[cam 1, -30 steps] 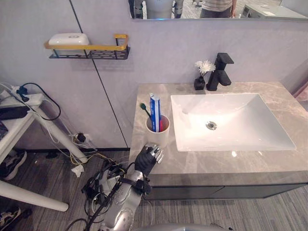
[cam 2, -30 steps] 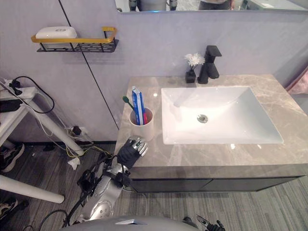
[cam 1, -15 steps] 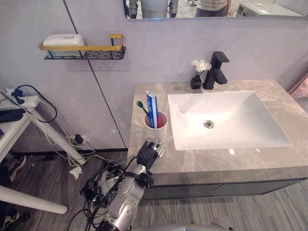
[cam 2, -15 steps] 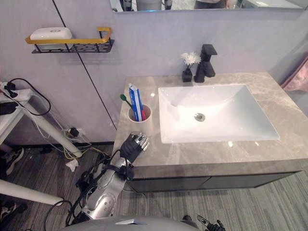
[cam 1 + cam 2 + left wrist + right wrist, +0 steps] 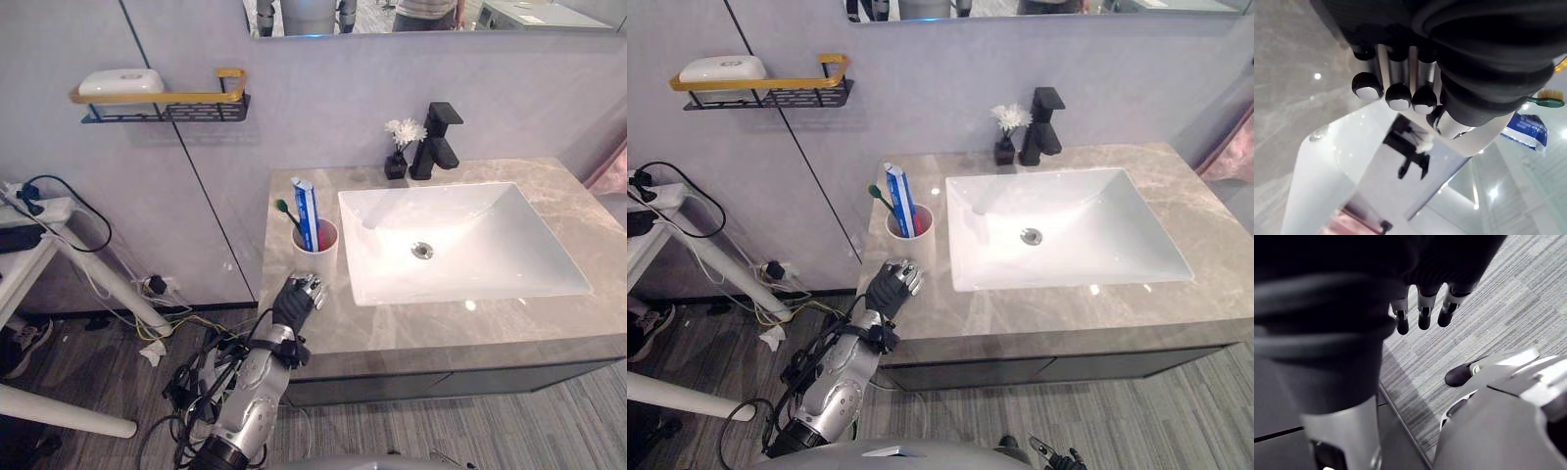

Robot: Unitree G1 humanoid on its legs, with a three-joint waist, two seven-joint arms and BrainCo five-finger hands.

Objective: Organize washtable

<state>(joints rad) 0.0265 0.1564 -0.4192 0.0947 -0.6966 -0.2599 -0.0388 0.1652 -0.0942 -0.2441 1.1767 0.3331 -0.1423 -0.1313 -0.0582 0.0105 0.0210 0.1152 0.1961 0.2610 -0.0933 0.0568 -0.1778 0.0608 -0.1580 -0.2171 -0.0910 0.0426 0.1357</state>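
While the left hand (image 5: 297,302) sits at the front left corner of the counter (image 5: 460,323), just below the cup (image 5: 315,257) in the left eye view, its fingers are loosely curled and hold nothing. I cannot tell whether they touch the cup's base. The cup stands upright just left of the sink (image 5: 460,245), with a tube of toothpaste (image 5: 306,213) and a green-headed toothbrush (image 5: 286,212) standing in it. These look like the things the tidying concerns. At the top centre of the frame, the tap (image 5: 436,140) and a small flower vase (image 5: 399,157) stand side by side behind the sink. A white plastic case (image 5: 121,82) lies on the wall shelf (image 5: 167,103) at the upper left.

My guess is that the step in hand is pushing the cup back toward the wall. To do that well, the fingers should stay curled and push the cup low and from the front, so the tall tube and brush are not knocked over. The cup stands close to the counter's left edge, so any sideways nudge should go toward the sink, not outward.

The right hand (image 5: 1422,308) hangs over the floor, fingers straight and empty.
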